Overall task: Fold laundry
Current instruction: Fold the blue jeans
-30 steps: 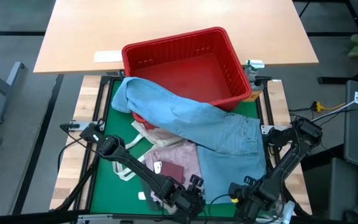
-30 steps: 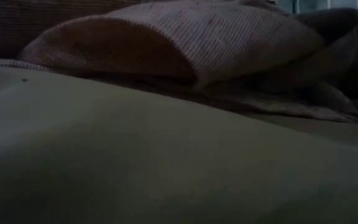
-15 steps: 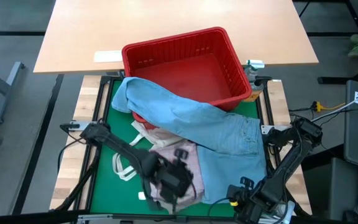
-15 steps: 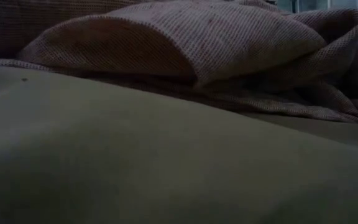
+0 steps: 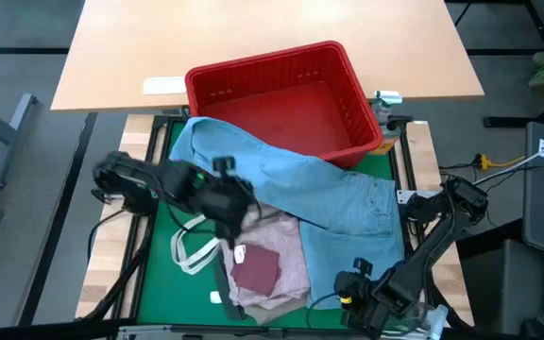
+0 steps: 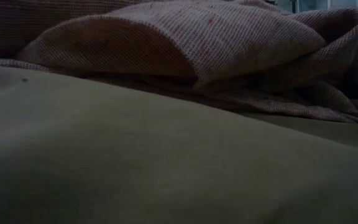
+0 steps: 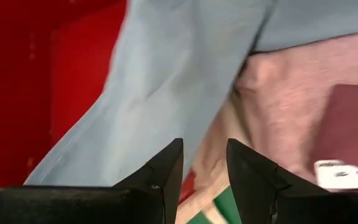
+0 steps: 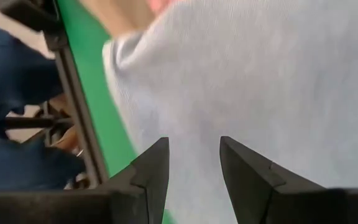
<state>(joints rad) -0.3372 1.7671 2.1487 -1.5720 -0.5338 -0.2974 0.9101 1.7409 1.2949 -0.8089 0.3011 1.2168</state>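
Observation:
The light blue jeans (image 5: 300, 184) lie slantwise across the green mat, their far leg against the red basket. Beside them lies the mottled pink top (image 5: 277, 247) with a dark red patch, which also shows in the low view (image 6: 197, 43). It lies over a white tote's straps (image 5: 192, 250). My left gripper (image 5: 229, 210) hangs open, high above the jeans and the top, nothing between its fingers (image 7: 204, 168). My right gripper (image 5: 352, 283) stands open over the jeans' near end (image 8: 260, 81) at the table's near right.
The red basket (image 5: 281, 99) stands at the mat's far edge, against a wooden table (image 5: 253, 38). A black frame (image 5: 154, 170) borders the mat. In the low view a pale cloth (image 6: 166, 162) fills the foreground. A small white tag (image 5: 217, 297) lies near the front edge.
My left gripper has risen from the near edge by the pink top and swung toward the far left, now high over the jeans' leg, rolling as it went. The pink top and its dark red patch show uncovered. My right gripper has shifted a little and tipped.

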